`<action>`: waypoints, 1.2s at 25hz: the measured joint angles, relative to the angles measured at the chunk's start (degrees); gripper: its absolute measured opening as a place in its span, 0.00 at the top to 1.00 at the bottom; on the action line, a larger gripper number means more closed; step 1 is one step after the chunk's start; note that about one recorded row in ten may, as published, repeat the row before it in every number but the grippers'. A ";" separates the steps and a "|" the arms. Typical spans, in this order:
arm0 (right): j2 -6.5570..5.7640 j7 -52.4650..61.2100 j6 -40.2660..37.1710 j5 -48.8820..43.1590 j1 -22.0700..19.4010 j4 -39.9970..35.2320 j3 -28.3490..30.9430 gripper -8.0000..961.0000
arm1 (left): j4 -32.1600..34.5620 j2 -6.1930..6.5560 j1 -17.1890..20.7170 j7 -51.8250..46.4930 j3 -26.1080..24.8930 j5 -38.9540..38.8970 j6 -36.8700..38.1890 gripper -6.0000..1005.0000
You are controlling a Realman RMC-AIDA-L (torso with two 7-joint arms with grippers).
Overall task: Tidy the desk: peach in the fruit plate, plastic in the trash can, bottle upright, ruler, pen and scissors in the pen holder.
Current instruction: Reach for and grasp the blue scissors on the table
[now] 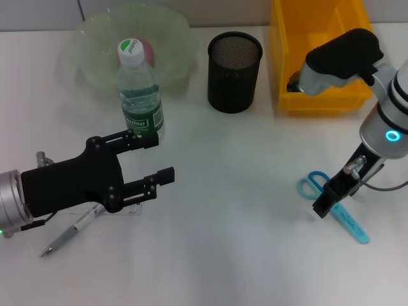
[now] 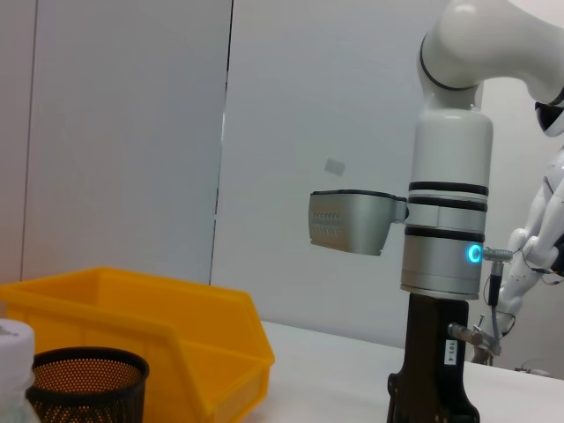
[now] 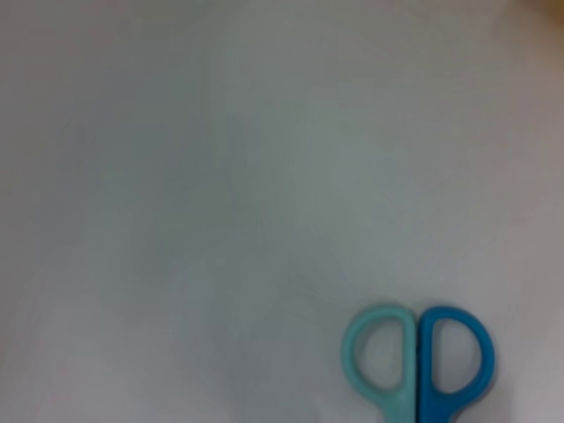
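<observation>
A water bottle point(image 1: 141, 95) stands upright in front of the green fruit plate point(image 1: 172, 32), where a pink peach point(image 1: 148, 48) shows behind the cap. My left gripper point(image 1: 163, 156) is open just below the bottle, holding nothing. A pen point(image 1: 71, 231) lies beneath that arm, beside a faint clear strip point(image 1: 132, 208) that may be the ruler. The blue scissors point(image 1: 341, 213) point(image 3: 419, 363) lie at the right, and my right gripper point(image 1: 322, 205) reaches down onto them near the handles. The black mesh pen holder point(image 1: 234, 64) point(image 2: 84, 383) is empty-looking. Some plastic is in view.
A yellow bin point(image 1: 319, 60) point(image 2: 141, 330) stands at the back right, next to the pen holder. The right arm's wrist camera hangs over the bin. White table surface point(image 1: 242, 210) lies between the two arms.
</observation>
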 joint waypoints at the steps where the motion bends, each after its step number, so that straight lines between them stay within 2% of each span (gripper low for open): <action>1: 0.04 0.27 0.10 0.20 -0.20 -0.25 -0.52 0.23 | 0.01 0.00 0.03 0.01 0.00 0.00 -0.03 0.32; 30: 0.07 1.29 0.53 0.98 -1.06 -0.42 -2.10 0.23 | 0.01 0.00 -0.17 0.04 0.00 0.00 -0.54 0.32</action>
